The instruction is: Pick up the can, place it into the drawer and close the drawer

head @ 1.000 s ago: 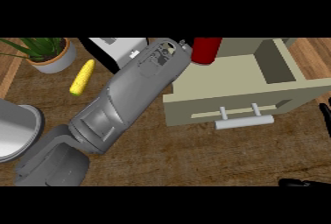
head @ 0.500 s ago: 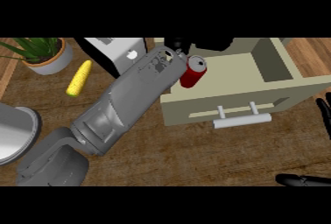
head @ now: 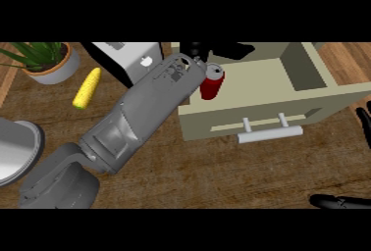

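Red can sits inside the open drawer, at its left side, close against the left wall. It stands roughly upright, tilted a little, silver top facing up and slightly far. Can is right beside the wrist end of the left forearm.

Beige drawer is pulled out toward the near side, front panel with a pale bar handle facing near. Interior is open to view, walls on left, right and far side.

Left forearm runs diagonally from near-left up to the far side, grey casing covering much of the counter's middle. Left hand shows only as black shapes at the far edge of the drawer, past the can. Fingers look spread rather than wrapped round anything, and the can stands apart from them, so I read the hand as released. Part of it is cut off by the frame, so not fully certain.

Right hand sits at the far right edge, only dark fingers visible, pointing up, resting. More of the same arm shows as a dark shape at the near-right corner. Fingers look straight, holding nothing.

Wooden counter underneath. A yellow corn cob lies on the left, near a potted plant in the far-left corner. A grey-white appliance stands far, left of the drawer. A round grey rim shows at the left edge.
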### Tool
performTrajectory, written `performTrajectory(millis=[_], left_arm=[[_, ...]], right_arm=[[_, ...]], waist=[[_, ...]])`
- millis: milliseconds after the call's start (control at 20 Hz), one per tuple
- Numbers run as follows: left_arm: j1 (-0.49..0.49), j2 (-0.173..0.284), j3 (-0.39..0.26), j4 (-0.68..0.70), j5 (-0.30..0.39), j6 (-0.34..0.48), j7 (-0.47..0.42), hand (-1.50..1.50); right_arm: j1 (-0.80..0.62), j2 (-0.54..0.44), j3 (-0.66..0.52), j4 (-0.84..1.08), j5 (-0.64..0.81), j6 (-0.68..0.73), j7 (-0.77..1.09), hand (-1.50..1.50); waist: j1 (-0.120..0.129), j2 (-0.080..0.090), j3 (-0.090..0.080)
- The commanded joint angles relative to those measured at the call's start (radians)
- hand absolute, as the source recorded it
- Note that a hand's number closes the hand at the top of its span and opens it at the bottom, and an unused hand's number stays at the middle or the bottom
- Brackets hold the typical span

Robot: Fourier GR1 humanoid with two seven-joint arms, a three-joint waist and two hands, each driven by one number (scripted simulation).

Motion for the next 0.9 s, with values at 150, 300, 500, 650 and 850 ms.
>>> performTrajectory(millis=[150, 300, 500, 650, 850], left_arm=[[0.007, 0.000, -0.009, -0.042, 0.060, 0.046, 0.003, -1.50], [0.014, 0.000, 0.015, -0.035, 0.085, 0.027, -0.026, -1.50], [0.035, 0.000, 0.017, -0.050, 0.119, 0.042, -0.065, -1.50], [0.059, 0.000, 0.017, -0.095, 0.154, 0.067, -0.093, -1.50], [0.033, 0.000, 0.009, -0.117, 0.169, 0.082, -0.091, -1.50]], right_arm=[[-0.009, -0.027, 0.033, -0.048, 0.136, -0.014, -0.044, -1.50], [0.003, -0.088, 0.018, -0.056, 0.194, 0.020, -0.104, -1.50], [-0.014, -0.108, 0.053, -0.062, 0.275, 0.019, -0.139, -1.50], [-0.033, -0.127, 0.090, -0.108, 0.341, 0.017, -0.101, -1.50], [-0.041, -0.137, 0.169, -0.084, 0.527, -0.017, -0.130, -1.50]], waist=[[0.002, -0.002, -0.001], [0.013, -0.003, -0.001], [0.012, 0.000, -0.001], [0.028, -0.008, -0.002], [0.059, -0.015, -0.002]])
